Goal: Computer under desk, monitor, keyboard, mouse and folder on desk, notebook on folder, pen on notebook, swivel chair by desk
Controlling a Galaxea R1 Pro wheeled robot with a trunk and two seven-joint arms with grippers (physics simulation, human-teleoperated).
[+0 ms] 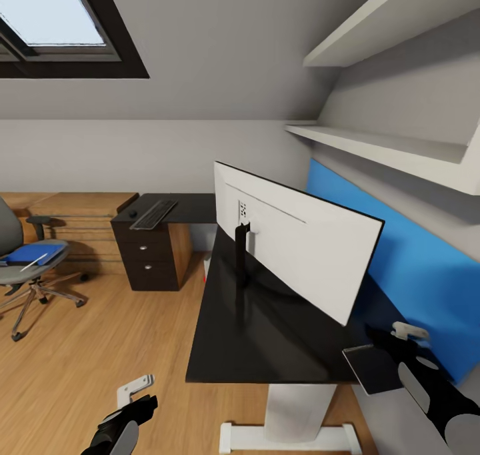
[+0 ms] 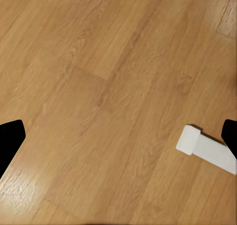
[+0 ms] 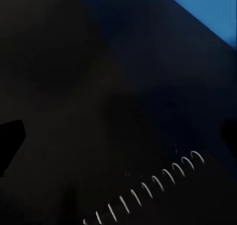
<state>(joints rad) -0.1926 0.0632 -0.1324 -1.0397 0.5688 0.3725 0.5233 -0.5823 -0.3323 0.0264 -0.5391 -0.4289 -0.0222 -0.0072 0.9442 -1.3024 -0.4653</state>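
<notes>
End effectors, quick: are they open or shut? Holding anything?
Left end effector: open, holding nothing, above the floor.
Right end effector: open, holding nothing, above the notebook.

We're in an attic room of a home, set up as a study corner: sloped grey ceiling w/ a skylight [image 1: 50,15], wood plank floor [image 1: 100,362], white wall shelves [image 1: 380,145]. What says home office to us is the long black-topped bench [image 1: 267,335] w/ blue back panel [image 1: 413,275], a wide monitor [image 1: 293,238] and keyboard [image 1: 154,214] on it, plus a drawer unit [image 1: 150,255]. A grey swivel chair [image 1: 23,262] stands nearby on casters.
</notes>
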